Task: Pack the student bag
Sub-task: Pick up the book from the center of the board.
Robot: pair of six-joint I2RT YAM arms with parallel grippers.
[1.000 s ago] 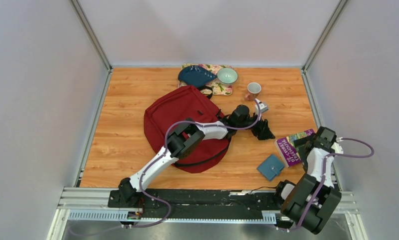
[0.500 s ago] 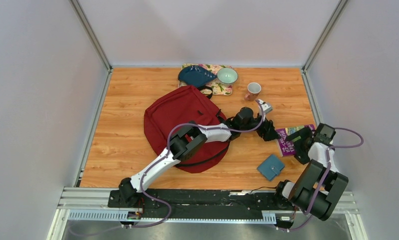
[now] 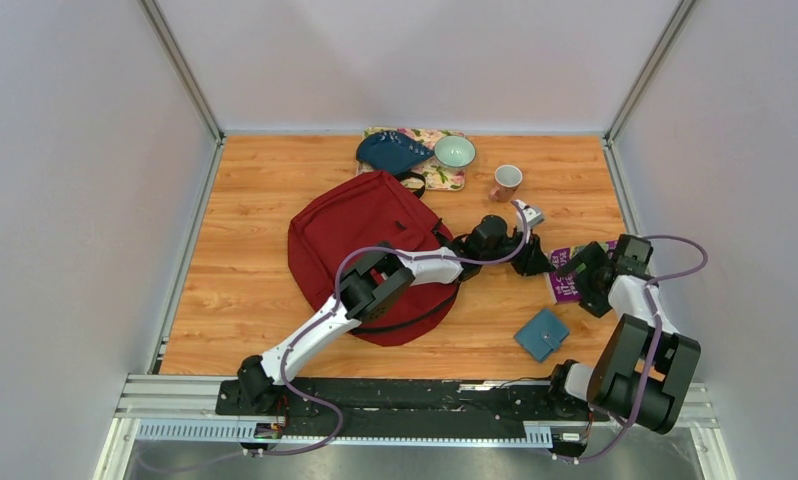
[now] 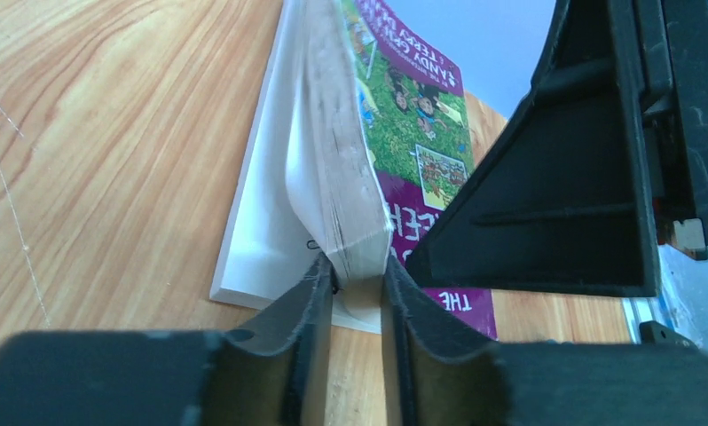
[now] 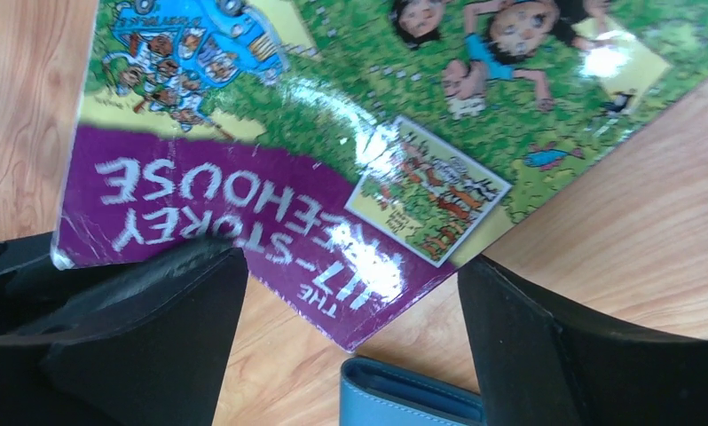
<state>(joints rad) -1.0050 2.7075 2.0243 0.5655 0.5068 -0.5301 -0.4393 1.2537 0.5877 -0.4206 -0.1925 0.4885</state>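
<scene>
The student bag (image 3: pixel 360 245), dark red, lies flat left of centre. My left arm reaches over it to a purple and green paperback book (image 3: pixel 563 284). My left gripper (image 3: pixel 537 262) (image 4: pixel 357 275) is shut on a corner of the book's (image 4: pixel 395 106) page block. That corner is lifted, while the back cover stays on the table. My right gripper (image 3: pixel 583 270) (image 5: pixel 350 337) stands open over the book's (image 5: pixel 333 133) cover, its left finger (image 5: pixel 155 302) resting on the purple part. Nothing is between its fingers.
A blue wallet (image 3: pixel 541 334) (image 5: pixel 413 399) lies just in front of the book. At the back are a pink mug (image 3: pixel 506 181), a pale green bowl (image 3: pixel 454 151) and a dark blue pouch (image 3: pixel 393 152) on a floral mat (image 3: pixel 440 178). Walls enclose the wooden table (image 3: pixel 245 260).
My left gripper has closed on the book's corner. My right arm has swung left and farther in, and the book has slid left toward the left gripper.
</scene>
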